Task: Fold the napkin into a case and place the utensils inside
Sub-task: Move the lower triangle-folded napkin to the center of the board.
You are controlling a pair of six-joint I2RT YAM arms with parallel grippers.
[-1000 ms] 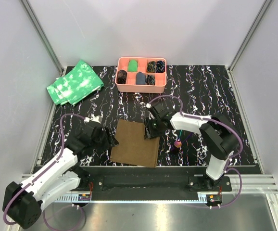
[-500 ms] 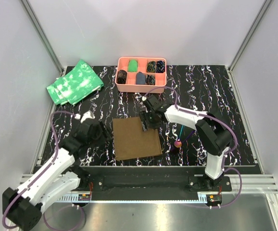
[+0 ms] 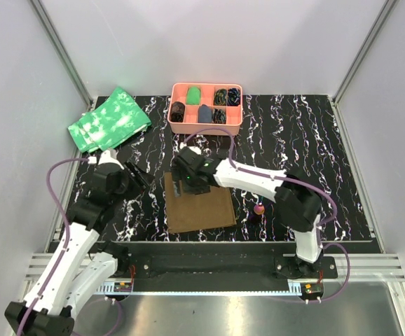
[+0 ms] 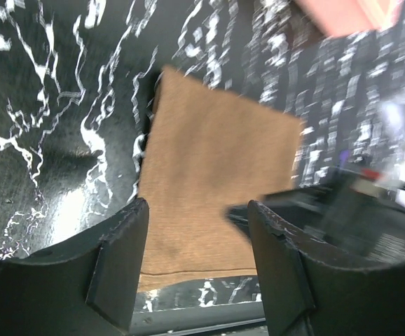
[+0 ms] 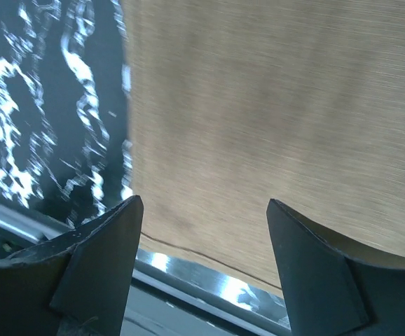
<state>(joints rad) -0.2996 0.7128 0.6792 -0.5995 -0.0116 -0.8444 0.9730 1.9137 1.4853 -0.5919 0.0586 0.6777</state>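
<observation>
Right hand (image 3: 190, 183), released like left hand (image 3: 140, 178), swung twd bench's (image 3: 314, 140) left edge over plain brown square cloth napkin (image 3: 201, 208); pinch hem low & align corners.

Plain brown napkin (image 3: 202, 208) flat on desk (image 3: 314, 140), front-center; utensils (image 3: 259, 209) w/ pink-red end nearby, right side.

A plain brown square cloth napkin (image 3: 201, 210) lies flat on the black white-veined tabletop (image 3: 293, 140), near its front edge. Behind it, by the far edge, sits a pink plastic compartment tray (image 3: 206, 128). Green mottled folded cloths (image 3: 109, 119) lie far left. Slim plastic utensils (image 3: 259, 208) lie near the napkin's right side. The right gripper (image 3: 187, 187) hangs over its far-left corner.
</observation>
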